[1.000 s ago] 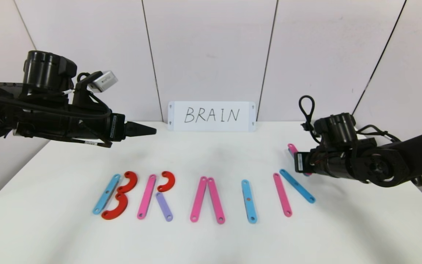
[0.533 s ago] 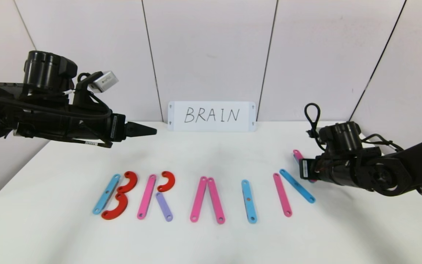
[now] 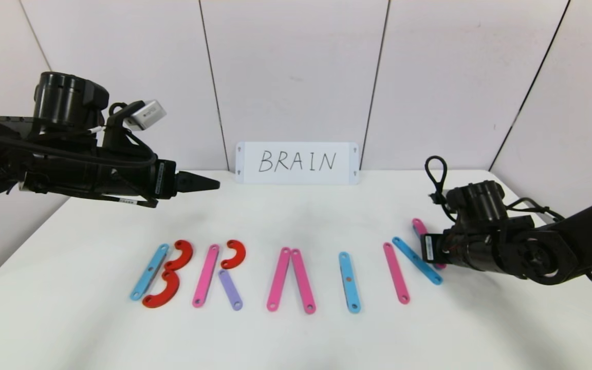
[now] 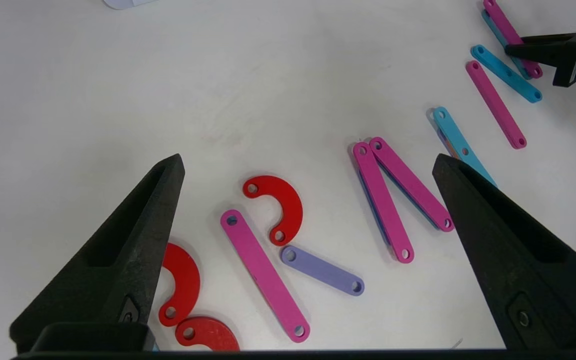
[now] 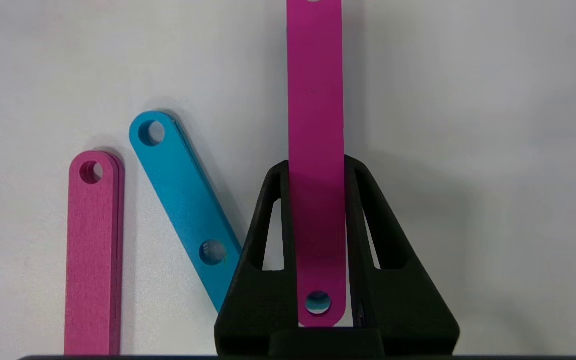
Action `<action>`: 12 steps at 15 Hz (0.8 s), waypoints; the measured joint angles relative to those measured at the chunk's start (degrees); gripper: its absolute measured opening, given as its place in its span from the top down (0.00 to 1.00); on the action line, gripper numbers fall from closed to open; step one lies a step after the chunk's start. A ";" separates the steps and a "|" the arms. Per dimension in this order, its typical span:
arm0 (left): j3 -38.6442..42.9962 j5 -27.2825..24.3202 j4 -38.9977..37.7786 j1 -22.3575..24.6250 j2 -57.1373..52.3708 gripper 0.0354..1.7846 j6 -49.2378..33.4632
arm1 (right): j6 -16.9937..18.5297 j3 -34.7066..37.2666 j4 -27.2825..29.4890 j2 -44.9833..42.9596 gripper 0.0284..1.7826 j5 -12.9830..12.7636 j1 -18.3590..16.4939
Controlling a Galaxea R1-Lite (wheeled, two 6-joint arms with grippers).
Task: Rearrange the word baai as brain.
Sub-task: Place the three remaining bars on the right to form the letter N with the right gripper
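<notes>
White table (image 3: 296, 339); right pincer (image 5: 318, 165) low, clamping pink bar (image 5: 315, 100).

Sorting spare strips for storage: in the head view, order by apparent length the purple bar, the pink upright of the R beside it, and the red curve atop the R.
1. Pink upright, longest.
2. Purple bar, clearly shorter.
3. Red curve, smallest span.

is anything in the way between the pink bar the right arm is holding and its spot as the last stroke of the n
Nothing visible. The right gripper, jaws shut on the flat pink plastic bar, holds it beside the slanted blue plastic bar; the white table beside that bar's lower end is bare. The left gripper hangs far off.
</notes>
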 joint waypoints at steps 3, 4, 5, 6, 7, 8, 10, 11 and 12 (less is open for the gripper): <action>0.02 0.00 -0.02 -0.02 0.00 0.03 0.00 | 0.00 1.18 -0.33 -0.52 0.85 0.11 0.15; 0.02 0.00 -0.02 -0.02 0.00 0.03 0.02 | 0.00 1.79 -1.21 -0.68 0.85 -0.02 0.17; 0.02 0.00 -0.02 -0.02 0.00 0.03 0.02 | -0.02 2.56 -2.26 -0.79 0.85 -0.09 0.22; 0.02 0.00 0.00 -0.05 0.02 0.03 0.02 | 0.02 3.28 -3.08 -0.99 0.85 -0.13 0.22; 0.02 0.00 0.00 -0.05 0.05 0.03 0.00 | 0.07 3.95 -3.30 -1.29 0.85 -0.05 0.23; 0.02 0.00 -0.02 -0.05 0.06 0.03 0.00 | 0.09 4.58 -3.45 -1.67 0.85 0.06 0.32; 0.02 0.00 0.00 -0.05 0.11 0.03 0.02 | 0.18 5.44 -3.34 -2.26 0.85 0.16 0.74; 0.02 -0.02 0.00 -0.05 0.13 0.03 0.02 | 0.22 5.79 -3.30 -2.62 0.85 0.24 0.91; 0.02 0.00 -0.02 -0.05 0.13 0.03 0.00 | 0.24 6.12 -3.22 -2.97 0.85 0.38 1.02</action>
